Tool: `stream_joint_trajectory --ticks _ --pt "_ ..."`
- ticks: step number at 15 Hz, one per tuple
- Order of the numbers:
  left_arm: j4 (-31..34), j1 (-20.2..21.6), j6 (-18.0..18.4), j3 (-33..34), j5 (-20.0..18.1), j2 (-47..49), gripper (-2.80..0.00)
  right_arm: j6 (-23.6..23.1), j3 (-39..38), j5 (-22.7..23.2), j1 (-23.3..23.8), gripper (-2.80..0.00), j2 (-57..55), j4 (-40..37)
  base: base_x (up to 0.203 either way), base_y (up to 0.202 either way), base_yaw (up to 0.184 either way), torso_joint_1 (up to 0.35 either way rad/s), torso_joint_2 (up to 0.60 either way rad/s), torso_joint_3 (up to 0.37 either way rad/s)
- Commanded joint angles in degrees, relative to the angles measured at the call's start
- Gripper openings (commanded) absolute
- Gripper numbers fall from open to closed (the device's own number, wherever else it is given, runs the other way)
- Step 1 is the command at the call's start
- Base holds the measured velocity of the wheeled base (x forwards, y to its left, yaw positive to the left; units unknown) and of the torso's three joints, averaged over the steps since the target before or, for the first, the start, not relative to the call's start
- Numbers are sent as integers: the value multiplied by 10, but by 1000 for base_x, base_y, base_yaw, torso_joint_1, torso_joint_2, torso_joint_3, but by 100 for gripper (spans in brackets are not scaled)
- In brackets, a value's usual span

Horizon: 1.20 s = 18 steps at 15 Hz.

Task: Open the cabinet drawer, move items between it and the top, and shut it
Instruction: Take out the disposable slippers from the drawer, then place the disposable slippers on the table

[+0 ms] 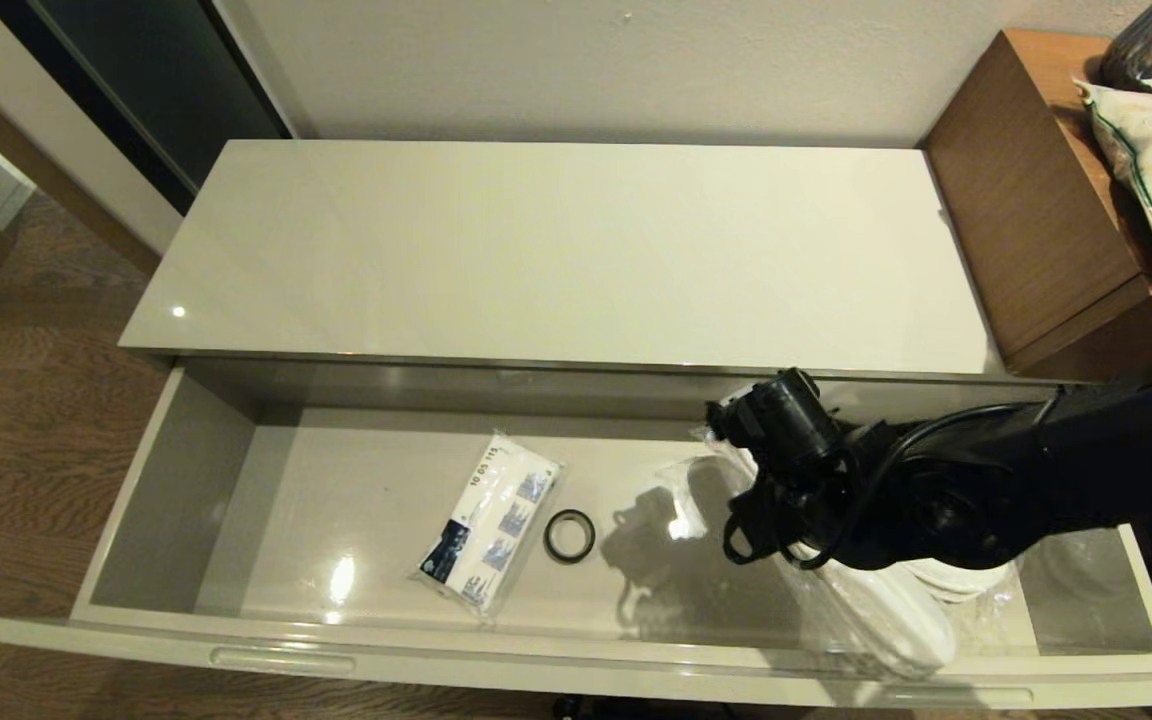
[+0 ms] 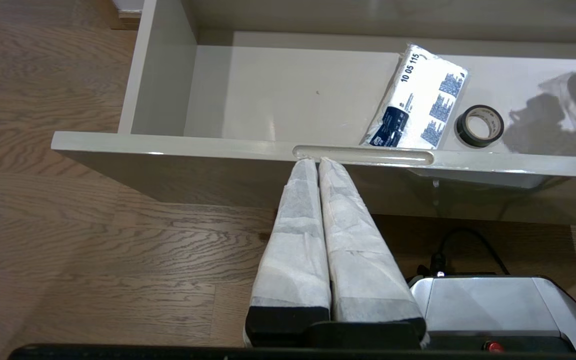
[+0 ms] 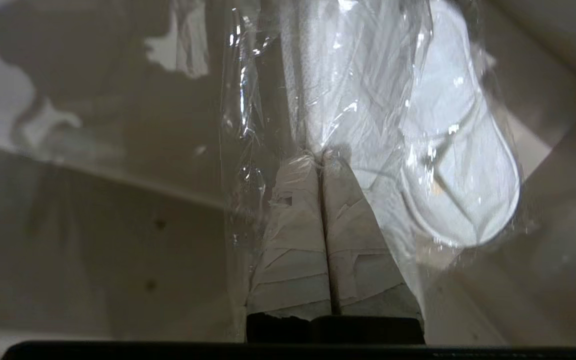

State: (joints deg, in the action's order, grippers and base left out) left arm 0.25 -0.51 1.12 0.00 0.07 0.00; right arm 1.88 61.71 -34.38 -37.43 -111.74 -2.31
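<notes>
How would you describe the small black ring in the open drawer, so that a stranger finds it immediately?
Start at the wide beige cabinet drawer, pulled open under the cream top. Near the middle of its floor lies a blue-and-white printed packet; the black ring lies flat just beside it, toward the robot's right. It is the only small, dark, round thing there.

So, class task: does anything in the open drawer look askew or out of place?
Little stands out. The blue-and-white packet lies tilted in the cabinet drawer, a black tape roll beside it. The right gripper pinches the slippers' crinkled plastic wrap.
</notes>
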Motion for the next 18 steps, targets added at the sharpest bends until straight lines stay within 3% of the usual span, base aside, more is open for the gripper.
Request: stream_joint_trajectory --ticks 1,6,11,15,18 --pt "0 0 0 0 0 0 -280 11 2 -2 -17 -280 42 -28 0 0 0 0 0 0" --pt "0 0 0 0 0 0 -280 44 1 -3 -44 -280 112 -121 0 0 0 0 0 0" --pt "0 0 0 0 0 0 -280 38 19 -20 -48 -280 163 -157 0 0 0 0 0 0" --pt "0 0 0 0 0 0 -280 16 170 -30 -14 -280 174 -253 0 0 0 0 0 0" --pt "0 0 0 0 0 0 -280 0 261 -24 48 -280 147 -271 0 0 0 0 0 0"
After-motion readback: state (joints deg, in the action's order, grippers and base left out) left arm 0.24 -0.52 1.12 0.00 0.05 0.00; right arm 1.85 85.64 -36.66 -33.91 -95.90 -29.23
